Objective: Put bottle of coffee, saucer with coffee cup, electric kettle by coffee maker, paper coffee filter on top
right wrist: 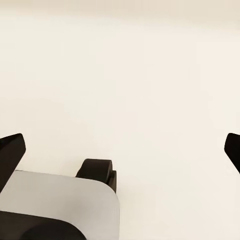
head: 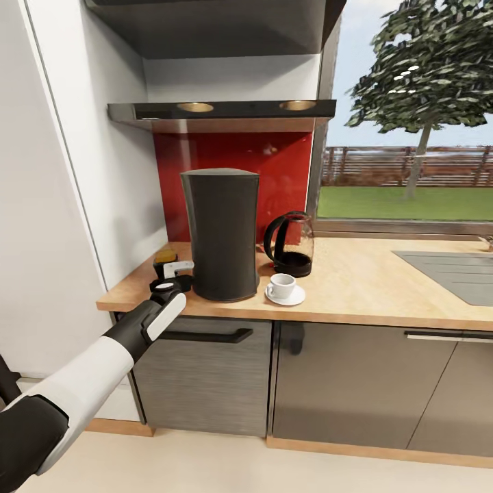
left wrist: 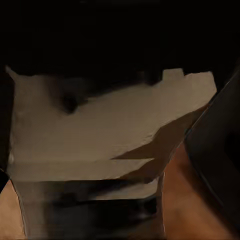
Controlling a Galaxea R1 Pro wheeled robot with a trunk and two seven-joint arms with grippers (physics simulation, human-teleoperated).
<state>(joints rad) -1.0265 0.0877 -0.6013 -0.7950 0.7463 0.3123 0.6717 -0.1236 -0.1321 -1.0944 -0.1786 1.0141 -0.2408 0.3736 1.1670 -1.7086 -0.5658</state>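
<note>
Left claw (head: pixel 179 272) apparently gripping one bottle of coffee (head: pixel 165 258); right claw (right wrist: pixel 122 150) spread, empty.

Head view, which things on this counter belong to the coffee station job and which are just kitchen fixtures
Job:
coffee maker
electric kettle
coffee cup on saucer
bottle of coffee, by the left gripper
kitchen countertop
kitchen shelf

Just there:
sink
window
cabinet handle
</note>
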